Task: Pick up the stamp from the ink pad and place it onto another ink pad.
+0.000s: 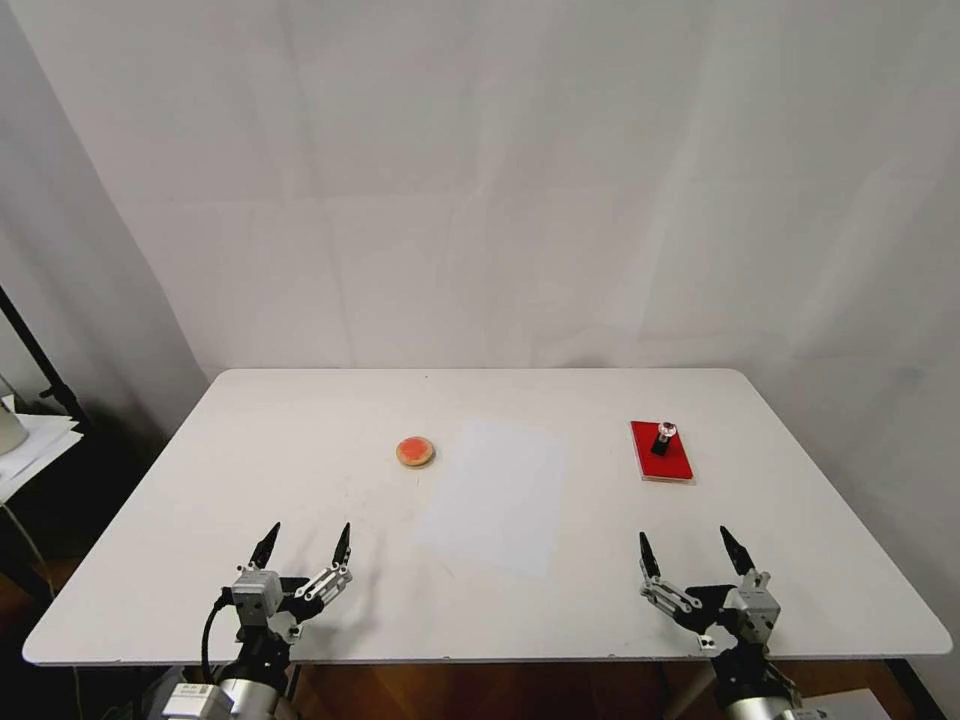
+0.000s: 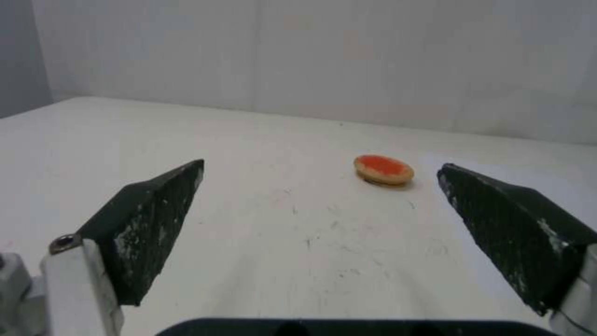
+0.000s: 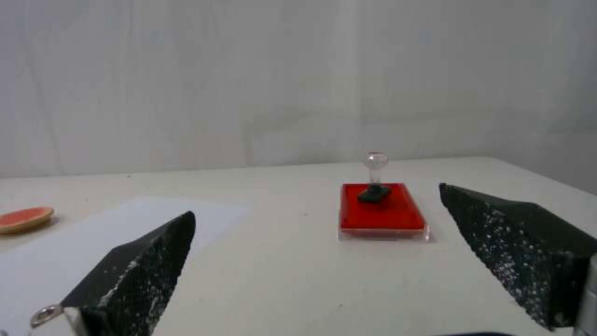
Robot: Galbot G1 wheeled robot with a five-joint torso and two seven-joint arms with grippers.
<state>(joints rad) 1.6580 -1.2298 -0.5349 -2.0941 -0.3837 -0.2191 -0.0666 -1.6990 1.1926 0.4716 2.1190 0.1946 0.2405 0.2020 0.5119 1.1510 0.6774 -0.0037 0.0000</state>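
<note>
The pick-up has not begun: the small black stamp with a shiny silver knob (image 1: 664,437) stands upright on the flat bright red rectangular ink pad (image 1: 672,462), towards its far end, on the right part of the white table (image 1: 300,440). The right hand (image 1: 695,554) hovers at the near table edge, fingers spread wide and empty, the stamp well ahead of it. It likely must reach forward and close on the knob, then carry the stamp across the white paper sheet (image 1: 495,495) to the small round orange-red pad with a tan rim (image 1: 415,452), which lies ahead of the wide-open left hand (image 1: 305,545).
</note>
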